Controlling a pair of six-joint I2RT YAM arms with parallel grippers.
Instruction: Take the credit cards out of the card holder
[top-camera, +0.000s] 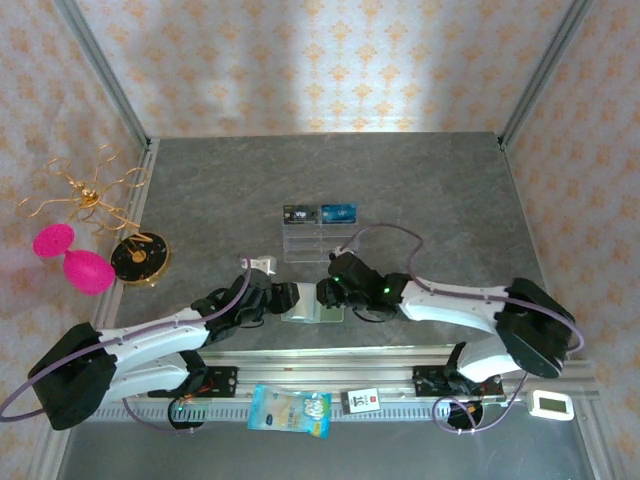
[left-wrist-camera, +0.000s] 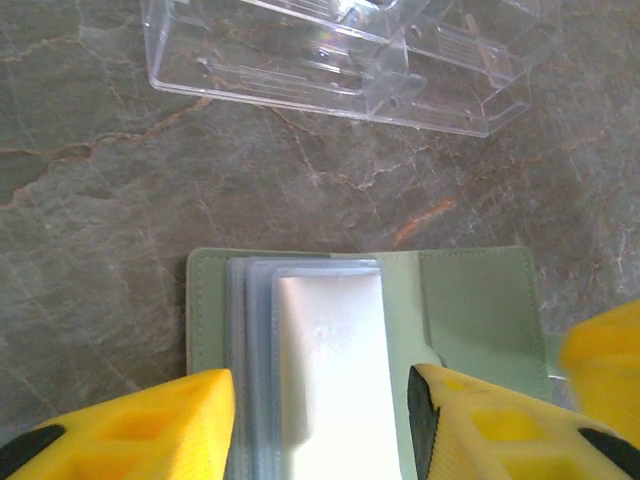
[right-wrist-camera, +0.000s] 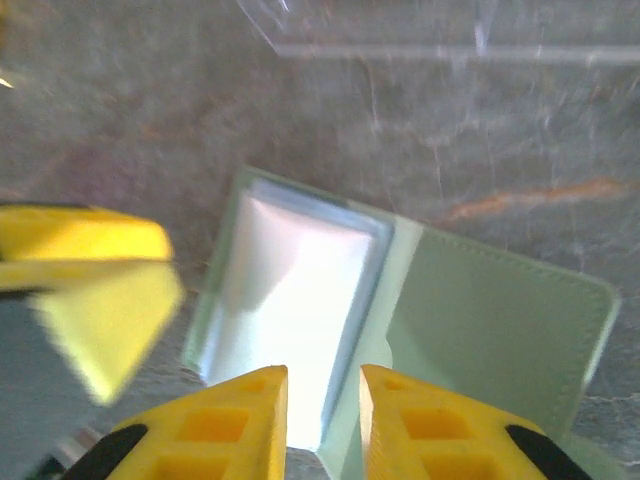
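The grey marbled table (top-camera: 430, 190) carries the open card holder (top-camera: 313, 314) near its 6 o'clock edge. A clear rack (top-camera: 318, 243) lies at 12 o'clock from it, and a dark disc (top-camera: 139, 258) at 9 o'clock possibly sits past the edge.

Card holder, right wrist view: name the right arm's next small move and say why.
Probably close the right tool on the near edge of the whitish card and ease it out. The card holder lies open, the card's edge sits at the narrow gap between that tool's fingers, and the left tool straddles the clear pockets, open.
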